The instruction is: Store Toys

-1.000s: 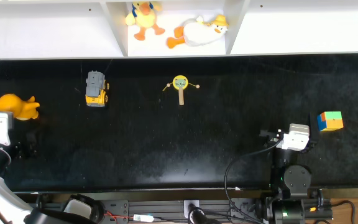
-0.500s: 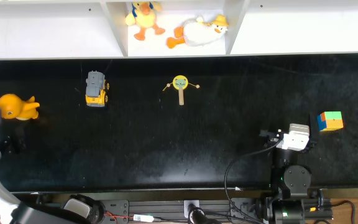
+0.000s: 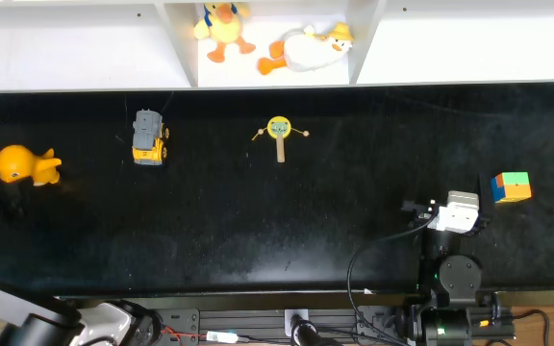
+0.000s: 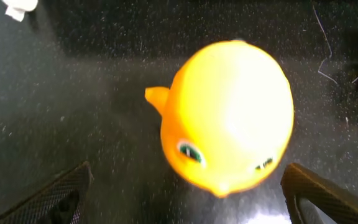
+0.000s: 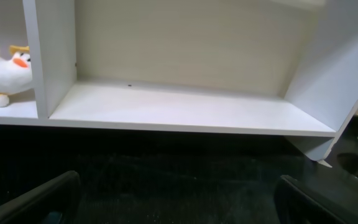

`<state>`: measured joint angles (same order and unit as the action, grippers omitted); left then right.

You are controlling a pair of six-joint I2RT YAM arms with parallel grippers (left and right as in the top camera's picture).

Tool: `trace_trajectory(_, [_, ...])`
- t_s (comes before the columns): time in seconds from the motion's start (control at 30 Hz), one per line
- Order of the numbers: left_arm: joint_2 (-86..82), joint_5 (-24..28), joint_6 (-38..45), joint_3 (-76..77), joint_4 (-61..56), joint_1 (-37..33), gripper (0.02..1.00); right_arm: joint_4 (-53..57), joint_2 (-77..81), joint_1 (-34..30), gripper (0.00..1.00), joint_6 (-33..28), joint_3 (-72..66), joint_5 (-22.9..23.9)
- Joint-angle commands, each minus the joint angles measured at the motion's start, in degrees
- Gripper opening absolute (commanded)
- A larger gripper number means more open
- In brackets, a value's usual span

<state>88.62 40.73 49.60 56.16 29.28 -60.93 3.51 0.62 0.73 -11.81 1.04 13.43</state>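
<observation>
Shelf (image 3: 85, 48): white, along the far edge of the table, with a yellow plush duck (image 3: 222, 24) and a white plush duck (image 3: 306, 48) already in its middle compartment.
Table (image 3: 258, 231): black, with four toys still out.
Left gripper (image 4: 186, 186): at the far left edge, fingers spread wide, touching nothing.
Orange duck (image 3: 27, 165): on the table's far left, its body framed between those spread fingers. It looks round and slick, so the grip should probably go low and centred across the widest part, with a gentle squeeze and a lift clear of the table before heading for the shelf.
Right gripper (image 5: 176, 186): parked near right, also spread, facing the shelf.
Toy truck (image 3: 148, 136), colour cube (image 3: 511, 186), rattle drum (image 3: 279, 135): well apart from each other, waiting their turn.
</observation>
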Motion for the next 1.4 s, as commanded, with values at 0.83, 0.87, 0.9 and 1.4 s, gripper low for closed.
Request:
trace_trajectory(0.83, [-0.5, -2.1, -11.2, 2.2, -1.7, 8.1, 0.112, -0.4, -0.4, -0.4, 0.996, 0.2, -0.8, -0.4])
trace_trajectory(0.87, [-1.7, -3.9, -14.1, 2.2, -1.7, 9.0, 0.064, -0.4, -0.4, -0.4, 0.996, 0.2, -0.8, -0.3])
trace_trajectory(0.9, [-3.1, -6.2, -17.5, 2.2, -1.7, 10.0, 0.036, -0.4, -0.4, -0.4, 0.996, 0.2, -0.8, -0.3])
trace_trajectory(1.4, [-14.6, -20.3, -37.9, 11.7, 4.2, 23.6, 0.036, -0.4, -0.4, -0.4, 0.996, 0.2, -0.8, -0.3])
